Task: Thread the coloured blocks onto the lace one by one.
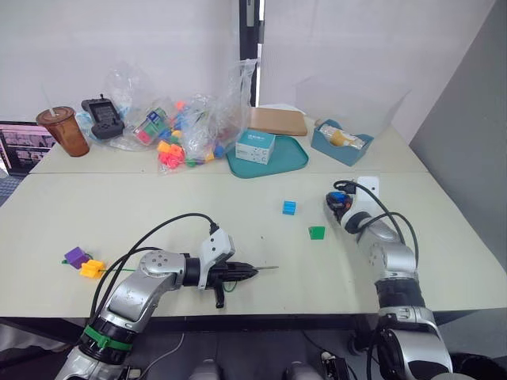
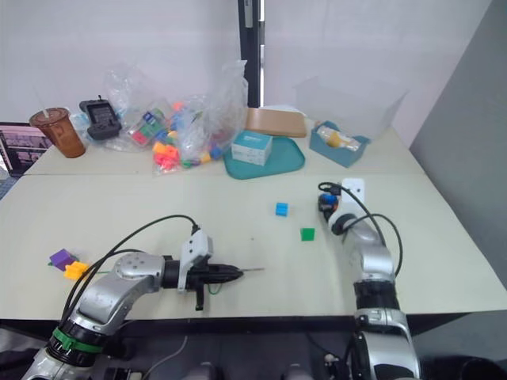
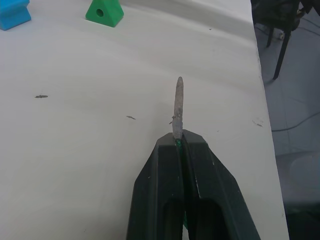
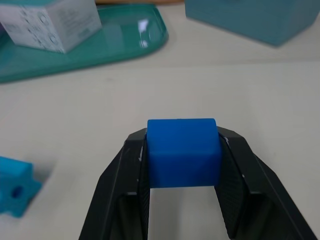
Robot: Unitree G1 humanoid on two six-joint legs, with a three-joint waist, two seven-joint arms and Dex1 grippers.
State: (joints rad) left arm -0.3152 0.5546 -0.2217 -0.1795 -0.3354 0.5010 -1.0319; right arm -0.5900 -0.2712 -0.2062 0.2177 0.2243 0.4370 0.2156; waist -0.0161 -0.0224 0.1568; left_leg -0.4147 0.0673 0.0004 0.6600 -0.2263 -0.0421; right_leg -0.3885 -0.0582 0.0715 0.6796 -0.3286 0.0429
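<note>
Nearest, at lower centre of the left eye frame, the left pincer [image 1: 252,271] is clamped together on the lace [image 3: 178,107], whose grey needle tip juts out past the fingertips just above the pale surface [image 1: 158,210]. At lower left, the purple block [image 1: 76,256] and orange-yellow block [image 1: 92,268] lie touching each other. Toward centre right sit the green block [image 1: 317,232] and, slightly farther, the light blue block [image 1: 289,207]. At right, the right pincer [image 4: 182,150] grips the dark blue block [image 4: 183,152]. Farther back rests a teal tray [image 1: 291,162].
</note>
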